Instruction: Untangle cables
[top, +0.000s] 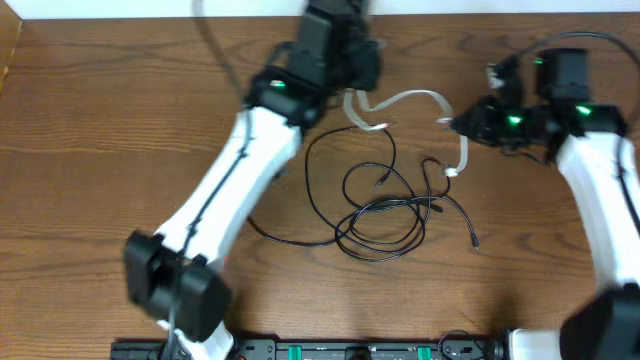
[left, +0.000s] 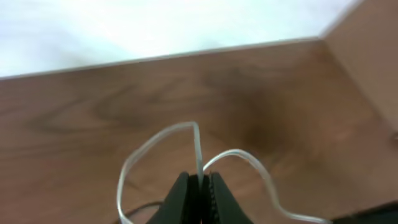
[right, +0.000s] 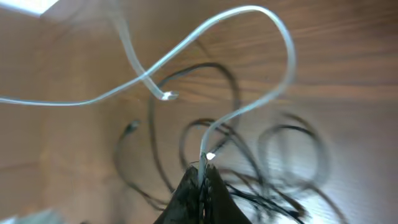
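The white cable (top: 410, 97) hangs between both grippers at the back of the wooden table. My left gripper (top: 352, 100) is shut on one part of it; in the left wrist view the cable (left: 249, 158) loops out either side of the closed jaws (left: 200, 180). My right gripper (top: 462, 125) is shut on it near its other end, whose plug (top: 450, 172) dangles below. The right wrist view shows the cable (right: 273, 25) rising from the jaws (right: 203, 169). The black cables (top: 385, 215) lie tangled in loops on the table under the white one, and are blurred in the right wrist view (right: 292, 134).
A white wall runs along the table's back edge (left: 155, 57). A black equipment strip (top: 300, 350) lies along the front edge. The left arm's white link (top: 230, 190) crosses the table left of the tangle. The table's left edge (top: 10, 60) is raised.
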